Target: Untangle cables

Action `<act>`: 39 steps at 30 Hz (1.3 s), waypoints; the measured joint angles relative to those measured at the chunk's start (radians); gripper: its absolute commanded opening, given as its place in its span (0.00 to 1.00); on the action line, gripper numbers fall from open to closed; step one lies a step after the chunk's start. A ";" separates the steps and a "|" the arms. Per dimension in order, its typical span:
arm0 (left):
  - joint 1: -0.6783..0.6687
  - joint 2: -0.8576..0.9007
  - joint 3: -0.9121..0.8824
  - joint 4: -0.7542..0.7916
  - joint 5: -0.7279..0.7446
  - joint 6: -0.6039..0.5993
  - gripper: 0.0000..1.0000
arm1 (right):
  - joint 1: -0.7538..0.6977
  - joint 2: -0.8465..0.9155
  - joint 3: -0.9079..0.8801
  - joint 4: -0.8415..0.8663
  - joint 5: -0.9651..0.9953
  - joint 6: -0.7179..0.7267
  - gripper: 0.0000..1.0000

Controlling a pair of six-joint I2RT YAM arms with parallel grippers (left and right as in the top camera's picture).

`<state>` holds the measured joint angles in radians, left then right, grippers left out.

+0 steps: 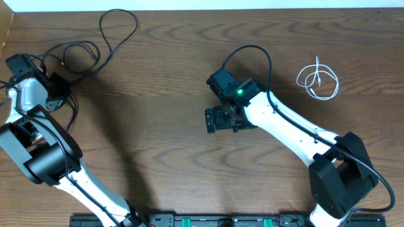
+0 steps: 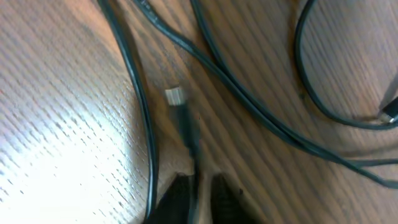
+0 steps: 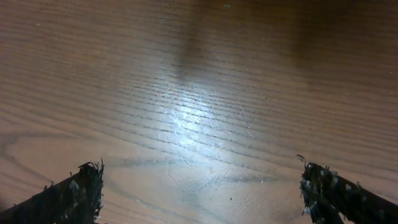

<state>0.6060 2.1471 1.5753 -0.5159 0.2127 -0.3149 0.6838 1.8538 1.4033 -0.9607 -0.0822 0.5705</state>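
At far left, thin black cables, loosely looped.

Left jaws narrow, right jaws wide.

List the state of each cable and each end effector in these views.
black cables: loosely tangled in loops on the robot's left side.
plugged black cable: partly raised, one end pinched.
white cable: coiled on its own, apart from the black ones.
left end effector: shut on the plugged black cable.
right end effector: open, holding nothing.
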 measured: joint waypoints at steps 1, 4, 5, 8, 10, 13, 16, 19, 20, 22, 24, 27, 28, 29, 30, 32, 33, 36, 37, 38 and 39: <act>0.000 0.000 0.000 -0.001 0.000 -0.001 0.62 | 0.000 0.000 0.000 0.000 0.000 0.000 0.99; 0.000 0.000 0.000 -0.014 0.000 0.000 0.85 | 0.000 0.000 0.000 -0.004 0.000 0.000 0.99; 0.000 0.000 0.000 -0.016 0.000 0.002 0.89 | 0.000 0.000 0.000 -0.006 0.000 0.000 0.99; 0.000 -0.003 0.000 -0.018 -0.001 -0.003 0.90 | 0.000 0.000 0.000 -0.011 0.000 0.000 0.99; 0.000 -0.016 0.000 -0.021 -0.001 -0.003 0.91 | 0.000 0.000 0.000 -0.014 0.000 0.000 0.99; 0.000 -0.064 0.000 -0.027 -0.001 -0.003 1.00 | 0.000 0.000 0.000 -0.015 0.000 0.000 0.99; -0.001 -0.151 0.000 -0.038 0.003 -0.022 0.99 | 0.000 0.000 0.000 -0.015 0.000 0.000 0.99; -0.002 -0.267 0.000 -0.071 0.071 -0.048 0.99 | 0.000 0.000 0.000 -0.014 0.000 0.000 0.99; -0.002 -0.303 0.000 -0.084 0.113 -0.056 0.99 | 0.000 0.000 0.000 -0.014 0.000 0.000 0.99; -0.010 -0.368 0.002 -0.119 0.213 -0.064 0.98 | 0.000 0.000 0.000 -0.011 0.000 0.000 0.99; -0.031 -0.411 0.008 -0.177 0.299 -0.071 0.98 | 0.000 0.000 0.000 -0.005 0.000 0.000 0.99; -0.111 -0.442 0.016 -0.312 0.389 -0.071 0.99 | 0.000 0.000 0.000 -0.003 0.009 0.000 0.99; -0.145 -0.442 0.017 -0.366 0.401 -0.068 0.98 | 0.000 0.000 0.000 -0.004 0.013 0.000 0.99; -0.190 -0.440 0.016 -0.421 0.406 -0.062 0.99 | -0.003 0.000 0.000 -0.011 0.017 0.000 0.99; -0.226 -0.437 0.015 -0.466 0.402 -0.056 0.99 | -0.005 0.000 0.000 -0.021 0.020 -0.001 0.99; -0.310 -0.434 0.014 -0.544 0.368 -0.045 0.99 | -0.024 0.000 0.002 -0.076 0.023 -0.001 0.99; -0.354 -0.434 0.014 -0.579 0.340 -0.038 0.99 | -0.042 0.000 0.003 -0.110 0.028 -0.002 0.99; -0.469 -0.434 0.013 -0.646 0.252 -0.022 0.98 | -0.144 0.000 0.045 -0.233 0.059 -0.005 0.99; -0.508 -0.434 0.013 -0.660 0.225 -0.020 0.99 | -0.195 0.000 0.072 -0.274 0.070 -0.012 0.99; -0.539 -0.434 0.013 -0.665 0.205 -0.017 0.99 | -0.237 0.000 0.098 -0.298 0.082 -0.019 0.99; -0.580 -0.434 0.013 -0.665 0.187 -0.016 0.99 | -0.287 0.000 0.131 -0.326 0.091 -0.031 0.99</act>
<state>0.0261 1.7134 1.5879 -1.1812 0.4000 -0.3305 0.3969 1.8542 1.5345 -1.2865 0.0090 0.5400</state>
